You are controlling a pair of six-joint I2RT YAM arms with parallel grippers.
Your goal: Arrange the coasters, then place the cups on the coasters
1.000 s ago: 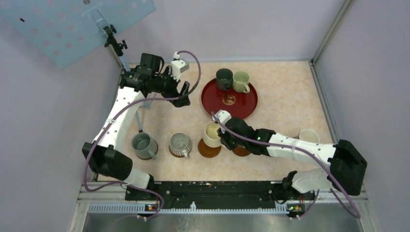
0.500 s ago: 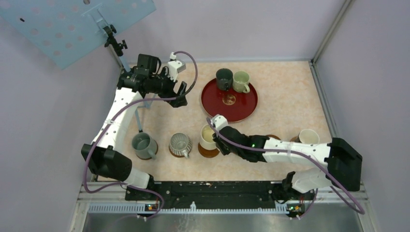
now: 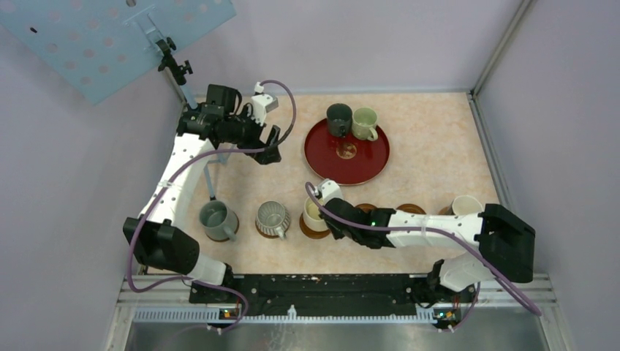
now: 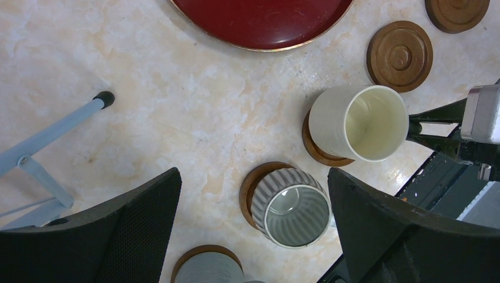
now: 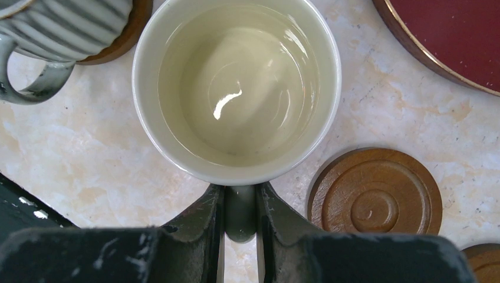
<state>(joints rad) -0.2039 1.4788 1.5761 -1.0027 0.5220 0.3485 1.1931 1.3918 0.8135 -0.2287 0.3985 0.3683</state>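
the cream-yellow cup (image 5: 236,88), glossy, empty and pale inside, stood upright over a brown coaster (image 4: 318,154), just beside the ribbed grey cup (image 4: 295,209), with a bare coaster (image 5: 375,200) near its other side. the right pincer (image 5: 240,199) was clenched on its handle. the left pincer (image 4: 255,180) hung released above the table (image 4: 177,106).
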